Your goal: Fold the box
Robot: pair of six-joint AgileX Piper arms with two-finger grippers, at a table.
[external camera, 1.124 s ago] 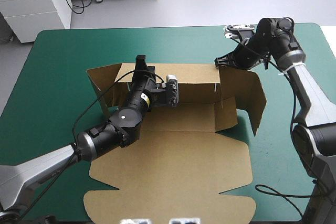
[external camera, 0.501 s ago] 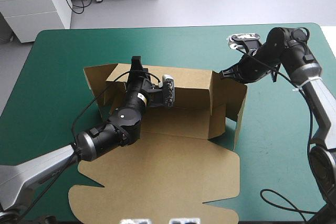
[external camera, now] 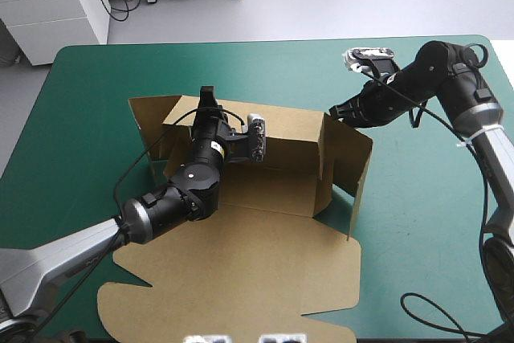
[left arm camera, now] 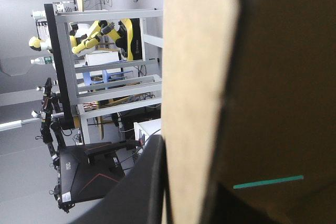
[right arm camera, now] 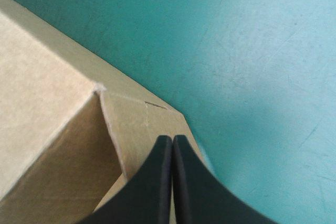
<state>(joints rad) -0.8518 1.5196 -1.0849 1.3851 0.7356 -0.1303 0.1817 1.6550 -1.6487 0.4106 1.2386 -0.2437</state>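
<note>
Hides one finger of left pincer (external camera: pixel 207 95) behind board. Shows that pincer pinching back wall of box (external camera: pixel 265 230), mid-bench (external camera: pixel 418 222); right pincer (right arm camera: pixel 172 139) pressed together, tip at raised right wall's top corner.

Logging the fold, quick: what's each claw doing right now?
Left claw: closed on the box, gripping its back wall.
Right claw: closed, tips at the box's side flap, no board seen between them.
</note>
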